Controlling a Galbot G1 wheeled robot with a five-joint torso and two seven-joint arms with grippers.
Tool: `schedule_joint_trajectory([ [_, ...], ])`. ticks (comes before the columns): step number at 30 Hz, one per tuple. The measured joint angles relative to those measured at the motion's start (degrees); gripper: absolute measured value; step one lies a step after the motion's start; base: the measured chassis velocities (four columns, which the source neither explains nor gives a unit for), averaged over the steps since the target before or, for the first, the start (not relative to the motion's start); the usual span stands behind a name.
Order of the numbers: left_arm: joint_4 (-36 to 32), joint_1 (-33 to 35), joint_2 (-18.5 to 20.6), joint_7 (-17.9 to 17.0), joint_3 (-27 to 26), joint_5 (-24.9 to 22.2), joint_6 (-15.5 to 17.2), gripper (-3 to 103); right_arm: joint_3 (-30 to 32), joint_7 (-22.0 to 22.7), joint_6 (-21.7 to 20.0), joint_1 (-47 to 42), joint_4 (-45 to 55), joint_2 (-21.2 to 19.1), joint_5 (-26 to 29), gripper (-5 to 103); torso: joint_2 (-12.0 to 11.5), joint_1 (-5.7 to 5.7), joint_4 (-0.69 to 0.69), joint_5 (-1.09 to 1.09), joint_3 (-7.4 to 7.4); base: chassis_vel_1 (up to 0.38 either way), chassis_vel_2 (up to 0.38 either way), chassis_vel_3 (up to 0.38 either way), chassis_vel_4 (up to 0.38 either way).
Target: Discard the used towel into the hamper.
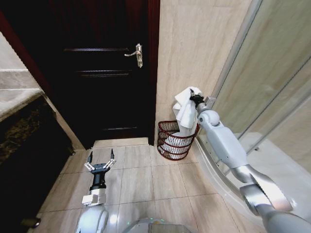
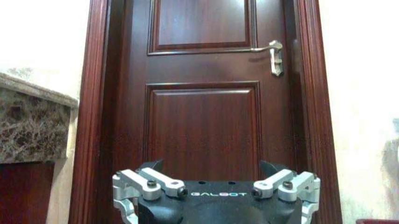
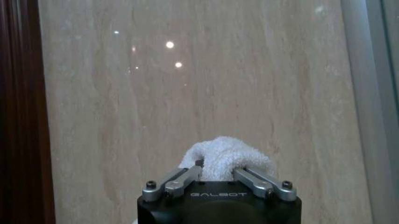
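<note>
My right gripper point(image 1: 194, 98) is up by the beige wall, fingers pinched on the white towel point(image 1: 185, 112), and the cloth hangs down from the grip so its lower end drapes into the hamper point(image 1: 175, 140) right below. In the right wrist view a bunch of towel point(image 3: 223, 157) bulges up between my closed-in fingers point(image 3: 176, 181), so the hold looks firm. I judge this as the drop step: the towel is carried over the basket and partly in, but not yet let go. The hamper stands on the floor in the corner, against the wall between the dark door point(image 1: 104, 68) and the glass shower screen point(image 1: 265, 73). What the next move calls for, I'd say, is keeping the hand over the middle of the rim and spreading the fingers so the whole cloth falls inside, not over the edge; the towel hangs close to the rim's far side, so a snag there is the risk. My left gripper point(image 1: 100, 160) hangs low over the pale floor tiles point(image 1: 146, 179), well apart from the basket, fingers spread wide and holding nothing, pointed toward the door with its metal handle point(image 2: 274, 55). A dark stone counter point(image 1: 22, 121) sits off to my left.
</note>
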Motion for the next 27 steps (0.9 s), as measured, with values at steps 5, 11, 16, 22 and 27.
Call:
schedule_joint_trajectory([
  [5,0.1,-0.1,0.0,0.0,0.2,0.0,-0.1,100,0.0,0.0,0.0,-0.9,0.8,0.0,-0.1,5,-1.2,-0.38,-0.01,0.00,-0.86,0.000,0.000,0.000,0.000],
  [11,0.2,0.1,-0.2,0.0,0.3,0.1,-0.3,100,0.6,0.1,0.2,-1.9,0.7,-0.1,-0.4,5,-2.7,-0.88,-0.01,0.01,-1.82,0.000,0.000,0.000,0.000],
  [16,-0.3,0.4,0.0,0.0,0.1,0.1,-0.4,100,1.0,0.3,0.2,-2.0,0.7,-0.3,-0.3,5,-3.7,-1.25,0.00,0.01,-2.44,0.000,0.000,0.000,0.000],
  [22,-0.5,0.6,0.0,0.0,0.0,0.1,-0.5,100,0.9,0.8,0.2,-2.1,1.4,-0.9,0.0,5,-5.0,-1.53,0.00,0.00,-3.41,0.000,0.000,0.000,0.000],
  [27,-0.5,0.6,-0.5,0.0,0.2,0.3,-0.8,100,0.5,0.5,0.4,-2.7,1.3,-1.4,-0.1,5,-6.2,-1.87,-0.01,0.00,-4.29,0.000,0.000,0.000,0.000],
])
